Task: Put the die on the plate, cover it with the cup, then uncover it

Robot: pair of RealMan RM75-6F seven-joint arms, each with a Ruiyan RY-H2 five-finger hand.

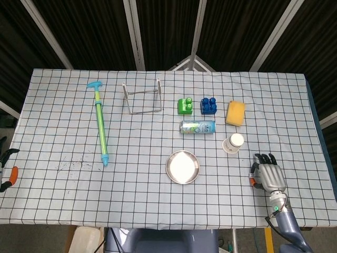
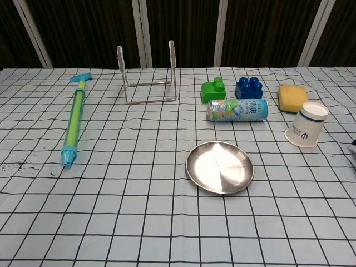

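A round steel plate (image 1: pixel 182 166) (image 2: pixel 219 167) lies empty near the table's front middle. Right of it and a little further back, a white paper cup (image 1: pixel 233 143) (image 2: pixel 306 128) with blue print stands mouth down. No die shows in the chest view. My right hand (image 1: pixel 268 174) rests back-up on the cloth at the front right, fingers stretched toward the cup and about a hand's length short of it, with the small white die seemingly between thumb and forefinger. A small orange bit shows at its thumb side. Only a dark sliver of the right hand (image 2: pixel 354 146) reaches the chest view. A dark shape with an orange tip, perhaps my left hand (image 1: pixel 6 169), sits off the table's left edge.
A drink can (image 1: pixel 198 127) lies on its side behind the plate. Green (image 1: pixel 185 106) and blue (image 1: pixel 208 105) blocks and a yellow sponge (image 1: pixel 235 113) sit further back. A wire rack (image 1: pixel 142 97) stands at the back middle and a toy water pump (image 1: pixel 100 122) lies on the left.
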